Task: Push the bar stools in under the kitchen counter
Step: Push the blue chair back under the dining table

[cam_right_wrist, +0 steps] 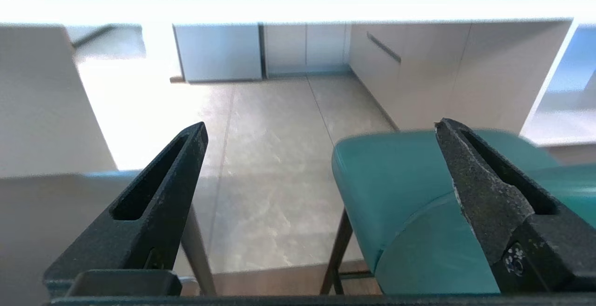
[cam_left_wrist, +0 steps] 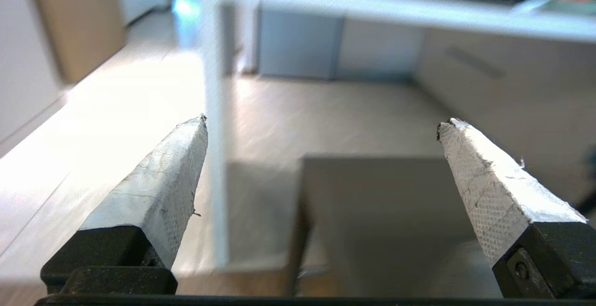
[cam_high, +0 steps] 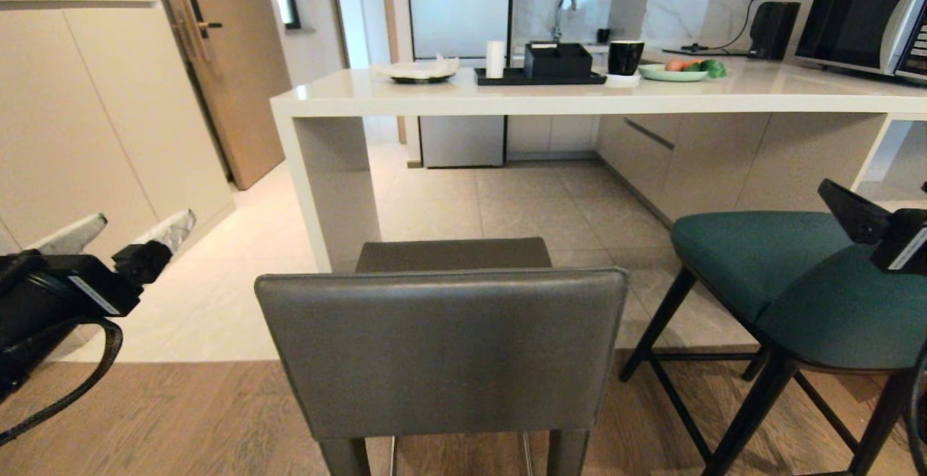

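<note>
The left gripper (cam_high: 137, 227) hung at about nine o'clock, over the pale floor beside the wood planking. Its two tapered fingers (cam_left_wrist: 158, 189), wrapped in white cross-hatched tape on black blocks, stood spread as wide as they go, with nothing between them.

Dead centre, toward six o'clock, stood the dark grey stool with the flat square back (cam_high: 442, 349), its covering smooth and faintly glossy like leather, its corners softly rounded. Its flat seat pointed at the long glossy white slab counter (cam_high: 579, 92), but only the front edge came near the thick white side panel (cam_high: 329, 186); the stool was not tucked under.

On the counter top, around twelve o'clock, lay a black rectangular tray (cam_high: 539, 77) carrying a black box and a white cylinder (cam_high: 495, 59), with a dark mug (cam_high: 625, 56) and a pale green plate of vegetables (cam_high: 673, 73) to the right of the tray. A silver-framed microwave (cam_high: 865, 23) sat at two o'clock.

At four o'clock stood the teal stool with the curved rounded back (cam_high: 789, 280) on thin black legs, clear of the counter's edge.

The right gripper (cam_high: 869, 219), of rough black plastic with slotted fingers (cam_right_wrist: 484, 185), hovered at three o'clock above that teal back, fully parted and empty.
</note>
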